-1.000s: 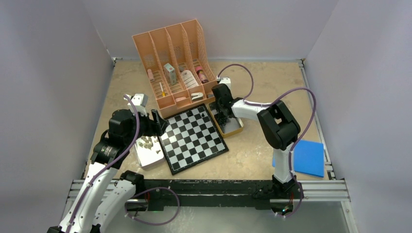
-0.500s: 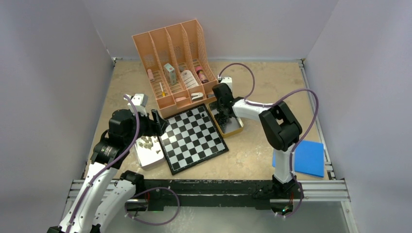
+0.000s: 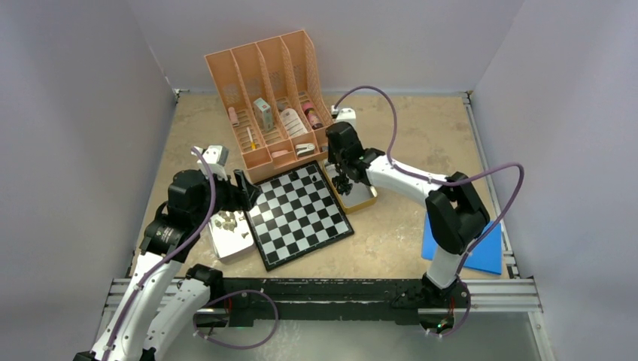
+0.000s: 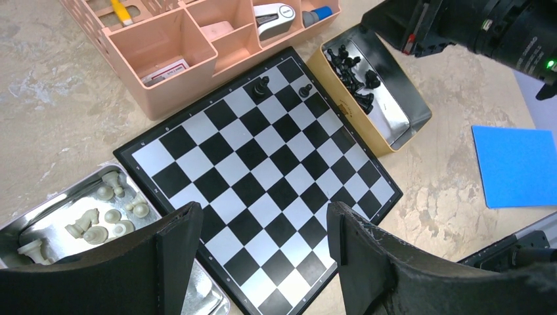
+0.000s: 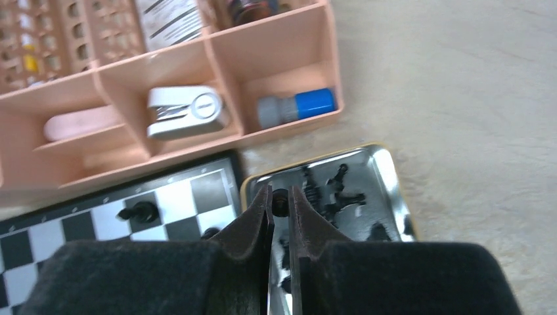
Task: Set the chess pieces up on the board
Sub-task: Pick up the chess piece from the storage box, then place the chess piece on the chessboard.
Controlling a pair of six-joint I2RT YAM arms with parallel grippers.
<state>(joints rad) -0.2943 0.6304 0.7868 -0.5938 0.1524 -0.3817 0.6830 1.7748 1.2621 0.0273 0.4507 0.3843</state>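
Observation:
The board lies at the table's middle, and two black chess pieces stand on squares along its far edge. More black pieces lie in a gold-rimmed tray at its right. My right gripper hangs over that tray's left end, shut on a small black piece. Beige pieces lie in a metal tray left of the board. My left gripper hovers open above the board's far-left corner with nothing between its fingers.
A pink desk organizer holding small bottles, a stapler and boxes stands just behind the board. A blue sheet lies at the right near the right arm's base. Walls close in the table on three sides.
My right gripper has closed on a black piece over the tray, and the right arm's elbow has swung down and to the right. The left arm has not moved.

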